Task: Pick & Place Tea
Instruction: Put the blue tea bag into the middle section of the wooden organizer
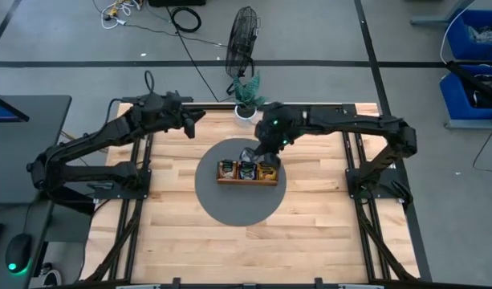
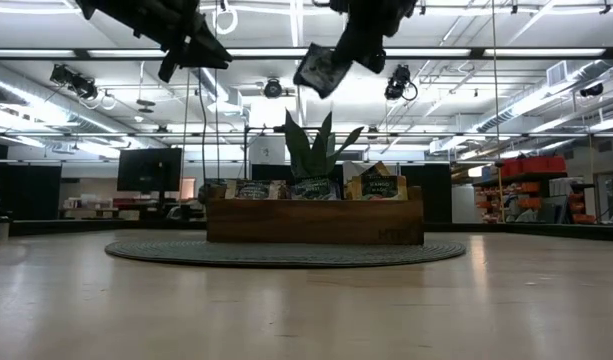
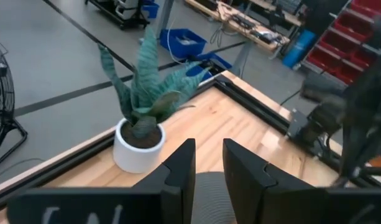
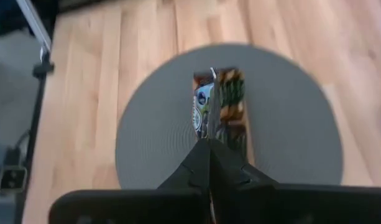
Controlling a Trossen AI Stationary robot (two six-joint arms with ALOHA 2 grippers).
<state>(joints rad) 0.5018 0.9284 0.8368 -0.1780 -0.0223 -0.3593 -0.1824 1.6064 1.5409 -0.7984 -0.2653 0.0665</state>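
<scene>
Right gripper (image 2: 324, 72) holds one tea sachet (image 2: 319, 70) high above the wooden tray (image 2: 314, 221).

The tray sits in the middle of a round grey mat (image 1: 240, 181) on the wooden table (image 1: 310, 233), with lots of bare table all around it and its front edge free. More tea packets (image 1: 247, 169) stand inside the tray, filling its slots side by side. The right gripper's fingers are pressed together on the top edge of the dark sachet, which hangs tilted in the air. The left gripper (image 3: 207, 167) waits far back near the table's left rear edge, close to the potted plant (image 3: 139, 118), fingers a little apart and holding nothing. One yellow packet in the tray has dark writing, too small to read.
</scene>
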